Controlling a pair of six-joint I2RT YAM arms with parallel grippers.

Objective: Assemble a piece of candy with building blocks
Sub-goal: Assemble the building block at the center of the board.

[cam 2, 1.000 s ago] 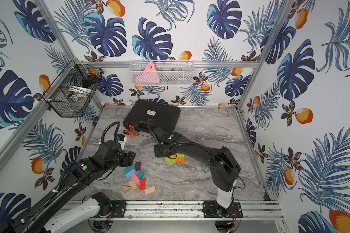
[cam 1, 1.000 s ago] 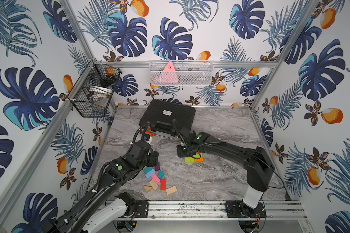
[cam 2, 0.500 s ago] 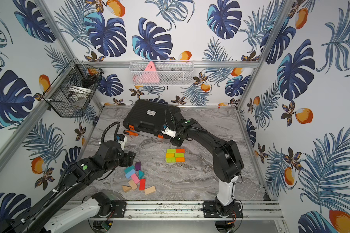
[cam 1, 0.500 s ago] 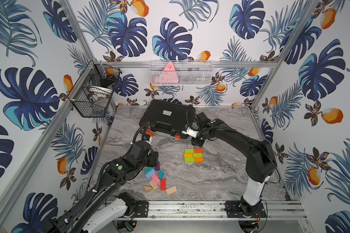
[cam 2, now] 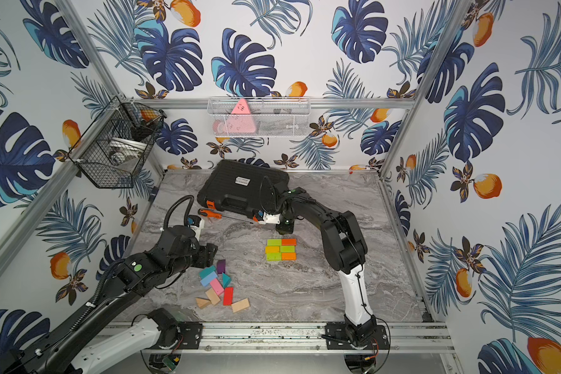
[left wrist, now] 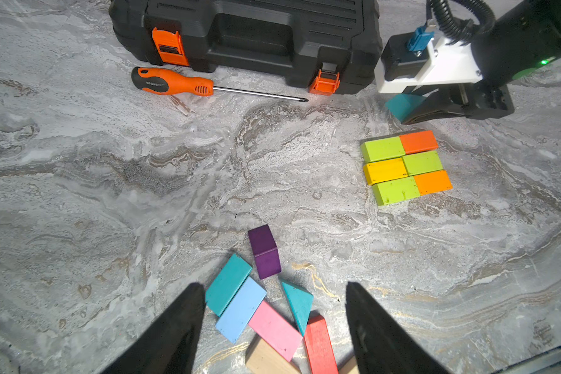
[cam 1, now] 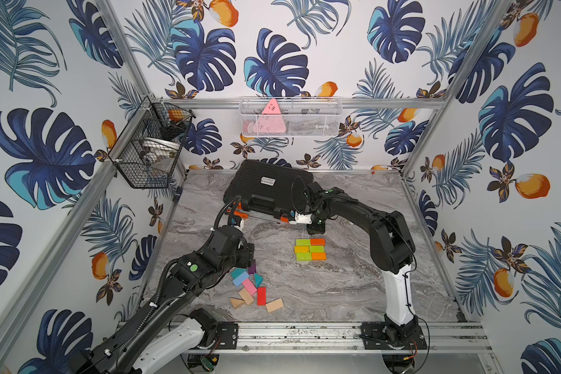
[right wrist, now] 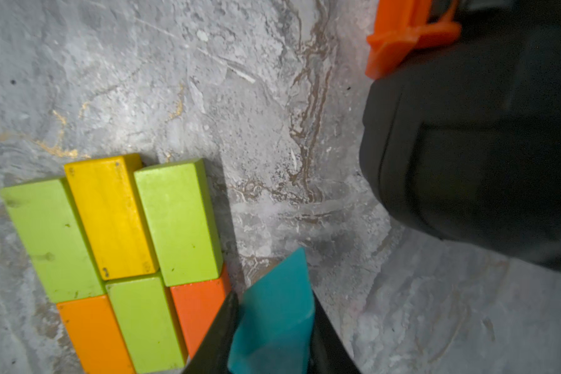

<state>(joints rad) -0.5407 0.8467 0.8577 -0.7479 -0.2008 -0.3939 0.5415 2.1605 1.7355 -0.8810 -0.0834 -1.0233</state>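
Six green, yellow and orange building blocks lie joined in a flat rectangle (cam 1: 310, 249) (cam 2: 280, 249) (left wrist: 405, 166) (right wrist: 120, 252) mid-table. My right gripper (cam 1: 314, 228) (right wrist: 272, 301) hovers just behind it, by the case, shut on a teal wedge (right wrist: 272, 311) (left wrist: 402, 105). Loose blocks lie front left: purple (left wrist: 264, 251), teal brick (left wrist: 228, 283), light blue (left wrist: 240, 309), pink (left wrist: 274, 330), a second teal wedge (left wrist: 298, 304), red (left wrist: 319, 346) and plain wood (left wrist: 266, 359). Over this pile my left gripper (cam 1: 248, 255) (left wrist: 272, 288) hangs open, holding nothing.
A black tool case (cam 1: 268, 191) with orange latches lies at the back. An orange-handled screwdriver (left wrist: 172, 82) rests along its front. A black wire basket (cam 1: 149, 145) and a white mesh basket (cam 1: 290, 116) hang on the walls. A metal rail (cam 1: 305, 333) runs along the front.
My right gripper has drawn back from over the six-block rectangle to its far side, near the case. The left arm has stayed put.
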